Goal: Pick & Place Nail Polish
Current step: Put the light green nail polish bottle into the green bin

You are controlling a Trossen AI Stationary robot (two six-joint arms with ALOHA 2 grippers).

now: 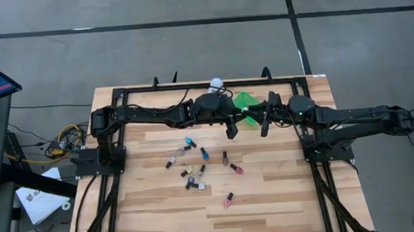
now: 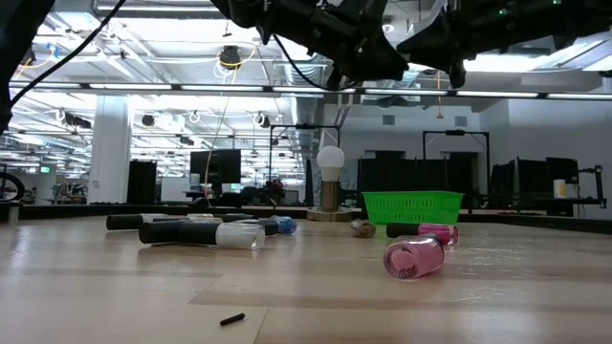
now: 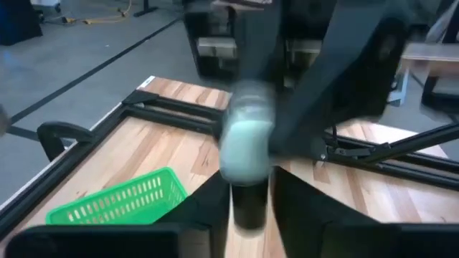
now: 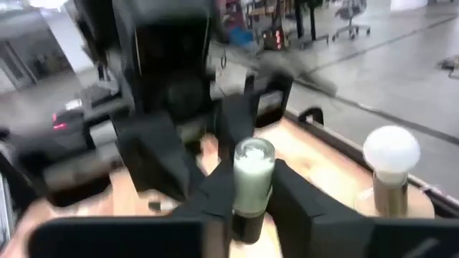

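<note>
The pale wooden plank surface (image 1: 269,191) shows light and darker tan strips, framed by black metal rails. Near its far edge sits a bright green plastic mesh basket (image 2: 412,207); beside the basket stands a white-domed lamp with a brass-coloured metal base (image 2: 330,182). Scattered small nail polish bottles (image 1: 196,167) have black caps and pink, blue, white or dark bodies. A pale mint-white bottle with a black cap (image 4: 253,183) sits between black fingers (image 4: 300,204).
</note>
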